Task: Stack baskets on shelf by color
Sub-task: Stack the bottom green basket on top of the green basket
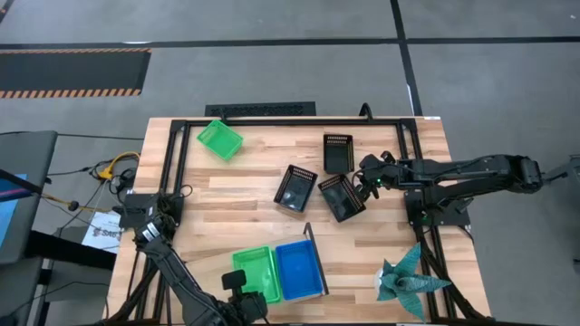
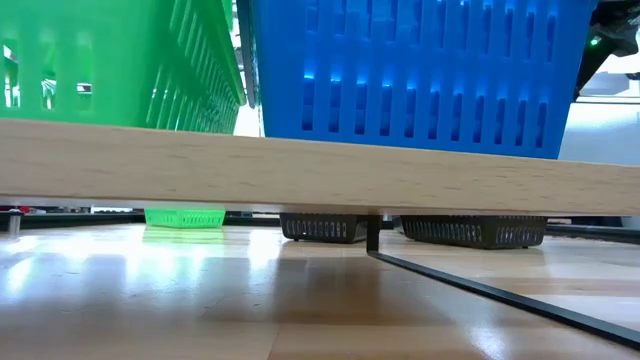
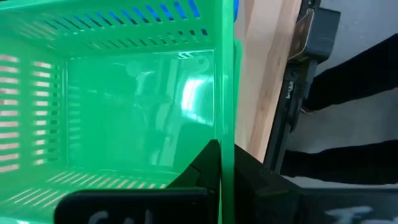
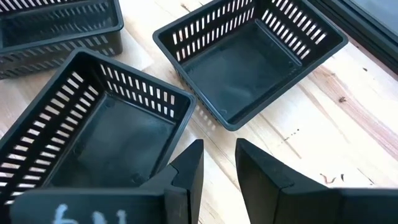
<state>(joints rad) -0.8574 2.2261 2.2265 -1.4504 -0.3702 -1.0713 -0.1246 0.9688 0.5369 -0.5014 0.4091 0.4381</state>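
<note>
On the light-wood shelf [image 2: 300, 165] at the table's near edge stand a green basket [image 1: 256, 270] and a blue basket [image 1: 300, 269], side by side. My left gripper [image 1: 246, 294] is shut on the green one. Another green basket [image 1: 220, 139] lies on the table at the far left. Three black baskets [image 1: 338, 152] [image 1: 295, 188] [image 1: 342, 196] rest on the tabletop right of centre. My right gripper [image 4: 219, 155] hangs open just right of them, its fingertips over bare wood beside the corner of a black basket [image 4: 99, 137]. My left gripper has one finger inside the green basket [image 3: 199, 171] and one outside. The basket's side wall [image 3: 226, 124] stands between them. The fingers come steeply from above, from the table's near side. The plank hides the basket's bottom, so I cannot tell whether it rests on the shelf.
A teal paper figure [image 1: 412, 276] lies at the table's near right corner. Black metal rails [image 1: 272, 120] frame the tabletop, and a thin black upright [image 1: 309, 237] rises at the shelf's far edge. Bare wood shows between the shelf and the black baskets.
</note>
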